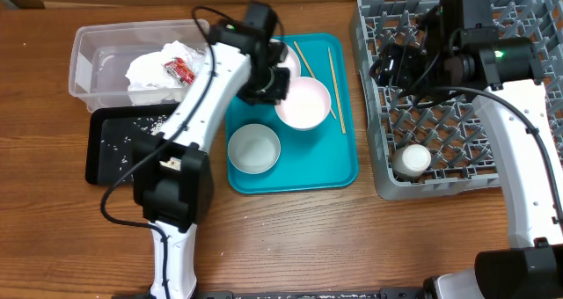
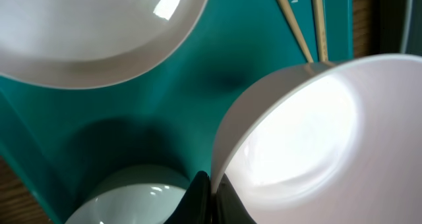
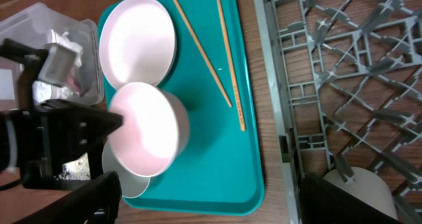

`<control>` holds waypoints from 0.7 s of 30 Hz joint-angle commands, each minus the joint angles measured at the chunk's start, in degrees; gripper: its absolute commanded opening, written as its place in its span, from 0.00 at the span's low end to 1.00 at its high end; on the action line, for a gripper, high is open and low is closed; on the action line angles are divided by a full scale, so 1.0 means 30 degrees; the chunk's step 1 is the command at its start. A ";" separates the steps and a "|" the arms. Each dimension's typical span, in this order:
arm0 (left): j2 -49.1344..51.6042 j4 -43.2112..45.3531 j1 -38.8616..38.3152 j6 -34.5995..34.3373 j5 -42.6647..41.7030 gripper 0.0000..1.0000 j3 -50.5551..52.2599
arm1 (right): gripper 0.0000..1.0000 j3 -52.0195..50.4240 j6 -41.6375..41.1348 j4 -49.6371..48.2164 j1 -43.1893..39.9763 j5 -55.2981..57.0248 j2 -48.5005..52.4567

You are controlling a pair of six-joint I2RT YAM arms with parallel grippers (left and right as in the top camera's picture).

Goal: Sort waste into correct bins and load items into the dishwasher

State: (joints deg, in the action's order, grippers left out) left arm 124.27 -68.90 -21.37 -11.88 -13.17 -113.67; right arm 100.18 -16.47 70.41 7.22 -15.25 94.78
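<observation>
My left gripper [image 1: 274,86] is shut on the rim of a small white bowl [image 1: 303,103], which tilts above the teal tray [image 1: 339,163]. In the left wrist view the black fingertips [image 2: 198,201] pinch that bowl's wall [image 2: 310,138]. A second small bowl [image 1: 254,149] sits on the tray's front, and the round plate [image 1: 288,57] lies at its back, partly under the arm. Two chopsticks [image 1: 312,66] lie on the tray's right side. My right gripper [image 1: 391,66] hangs open over the grey dish rack [image 1: 440,123]. A white cup [image 1: 412,160] stands in the rack.
The clear tub [image 1: 88,57] at the back left holds a crumpled napkin [image 1: 158,66] and a red wrapper [image 1: 180,70]. The black tray [image 1: 110,154] in front of it carries scattered rice grains. Bare wooden table runs along the front.
</observation>
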 commanded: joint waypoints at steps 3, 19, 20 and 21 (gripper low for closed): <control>0.0692 0.0211 -0.1107 -0.0517 0.2186 0.04 0.1166 | 0.88 0.0342 0.0066 -0.0087 0.0073 -0.0153 0.0168; 0.0648 -0.3293 0.0372 -0.1129 0.1887 0.47 -0.2812 | 0.84 -0.2055 -0.1100 -0.1858 0.1530 -0.0146 0.0517; 0.0648 -0.4386 0.1042 -0.1122 0.1887 0.49 -0.4954 | 0.83 -0.2346 -0.1566 -0.2018 0.2368 0.0328 0.0882; 0.0641 -0.4889 0.1413 -0.1122 0.1887 0.50 -0.6084 | 0.83 -0.2426 -0.1829 -0.2069 0.2841 0.0707 0.1180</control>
State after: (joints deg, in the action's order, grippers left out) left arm 126.80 -80.25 -21.43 -14.70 -7.92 -120.27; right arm 94.61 -18.90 65.14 11.03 -14.98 95.72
